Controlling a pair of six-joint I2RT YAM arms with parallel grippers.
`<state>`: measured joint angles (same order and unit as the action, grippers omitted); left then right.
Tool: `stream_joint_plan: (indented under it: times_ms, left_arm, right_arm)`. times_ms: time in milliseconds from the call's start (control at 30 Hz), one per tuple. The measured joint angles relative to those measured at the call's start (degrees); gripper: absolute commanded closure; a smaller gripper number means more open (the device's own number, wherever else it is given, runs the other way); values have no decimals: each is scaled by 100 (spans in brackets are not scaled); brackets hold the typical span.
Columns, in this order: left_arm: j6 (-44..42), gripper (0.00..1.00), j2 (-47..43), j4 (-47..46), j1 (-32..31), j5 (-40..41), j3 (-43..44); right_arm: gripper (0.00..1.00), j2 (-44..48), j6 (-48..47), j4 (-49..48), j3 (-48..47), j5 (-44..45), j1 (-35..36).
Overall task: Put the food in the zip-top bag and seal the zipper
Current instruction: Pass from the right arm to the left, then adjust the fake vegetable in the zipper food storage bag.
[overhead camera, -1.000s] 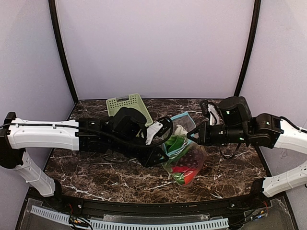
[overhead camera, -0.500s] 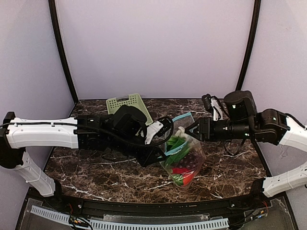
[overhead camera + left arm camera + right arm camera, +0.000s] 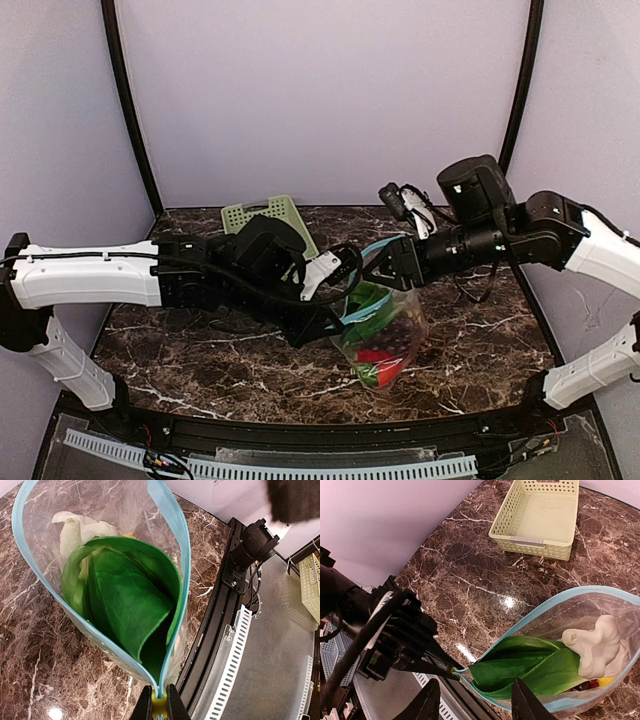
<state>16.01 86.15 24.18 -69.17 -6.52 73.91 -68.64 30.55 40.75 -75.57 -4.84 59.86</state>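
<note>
At the centre of the table [image 3: 180,370], top view, the zip-top bag [image 3: 392,335] stands tilted, long axis rising rearward, mouth uppermost; left wrist view: left gripper [image 3: 159,705] pinched shut on the zipper [image 3: 185,565] at its slider end, open mouth extending straight away; right wrist view: right gripper [image 3: 476,706] fingers spread wide, the mouth's near rim seen between them.

Bright, even overhead light, soft shadows on the table [image 3: 200,370], small white glare spots on the marble in both wrist views, sheen on the bag [image 3: 115,505], posts [image 3: 125,110] bowed at the top view's edges, dark blurred shape [image 3: 295,500] at the left wrist view's corner
</note>
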Motion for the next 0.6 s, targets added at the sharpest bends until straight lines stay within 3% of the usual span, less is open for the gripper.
stream_joint_plan:
  times_ms: [333,600]
  left_arm:
    - [-26,99,-2,11,0,7,0]
    - [-79,99,-13,105,0,168,0]
  right_arm:
    - [69,-997,-273,153,-63,-208,0]
    - [77,-1283,-238,330,-63,-271,-2]
